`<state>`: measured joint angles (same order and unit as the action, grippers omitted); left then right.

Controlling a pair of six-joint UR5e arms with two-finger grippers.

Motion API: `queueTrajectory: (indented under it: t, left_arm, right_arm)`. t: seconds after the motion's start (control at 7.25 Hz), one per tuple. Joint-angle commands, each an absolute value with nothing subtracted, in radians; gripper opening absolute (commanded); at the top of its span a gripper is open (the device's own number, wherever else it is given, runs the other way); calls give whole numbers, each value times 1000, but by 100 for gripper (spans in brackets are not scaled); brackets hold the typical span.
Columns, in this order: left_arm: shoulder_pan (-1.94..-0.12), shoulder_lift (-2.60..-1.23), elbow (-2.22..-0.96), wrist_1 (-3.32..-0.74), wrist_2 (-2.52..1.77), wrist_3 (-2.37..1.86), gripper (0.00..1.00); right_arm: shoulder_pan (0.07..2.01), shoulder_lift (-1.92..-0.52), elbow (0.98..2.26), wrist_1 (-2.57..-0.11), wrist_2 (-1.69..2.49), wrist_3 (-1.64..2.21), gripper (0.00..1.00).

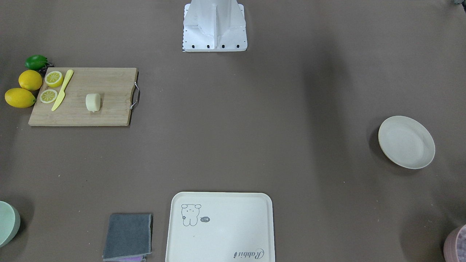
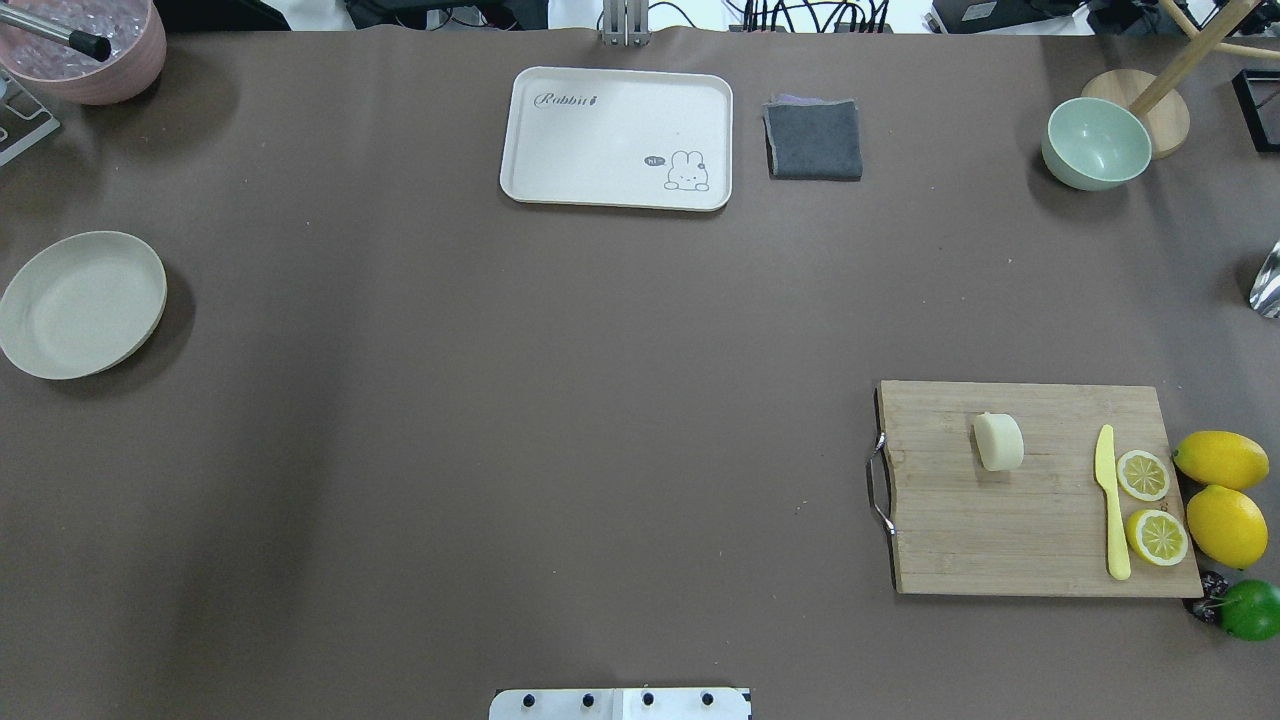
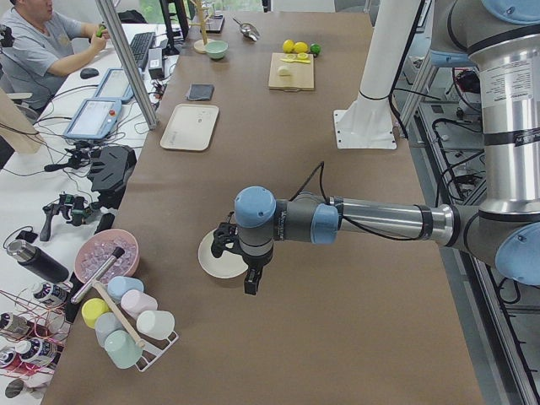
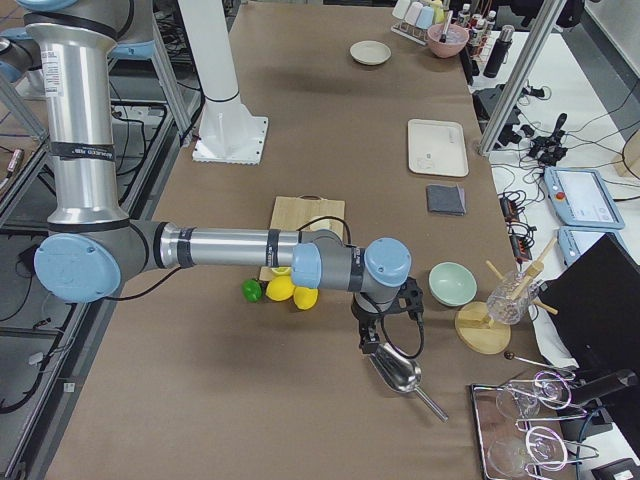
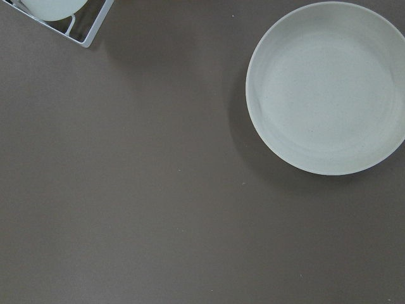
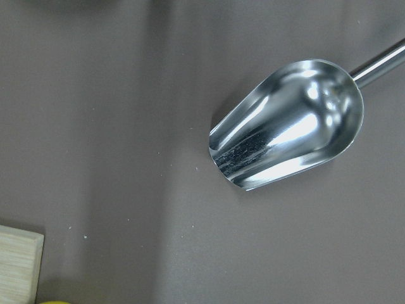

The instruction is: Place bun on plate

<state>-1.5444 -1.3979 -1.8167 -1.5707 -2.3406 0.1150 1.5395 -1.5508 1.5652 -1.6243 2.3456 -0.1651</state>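
Bun [image 2: 998, 441] lies on the wooden cutting board [image 2: 980, 540], no claw touching it. Left claw [image 3: 250, 283] hangs above the tabletop [image 2: 500, 420] near the plate [image 2: 82, 305]. We see it from the side only and cannot tell how far it gapes. Right claw [image 4: 367, 340] hangs over a metal scoop [image 6: 288, 123], and its opening is likewise unreadable. Plate and bun sit well apart, at opposite ends.
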Motion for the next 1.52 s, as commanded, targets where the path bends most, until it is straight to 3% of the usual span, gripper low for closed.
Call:
queueTrajectory:
  t: [0.0, 1.38]
  left_arm:
    - [-1543, -1402, -1822, -1572, -2344, 112, 98]
    - [-1568, -1388, -1835, -1639, -2344, 34, 98]
  right_arm:
    - [1542, -1549, 1566, -1626, 2342, -166, 100]
    - [1542, -1557, 1603, -1626, 2344, -164, 100]
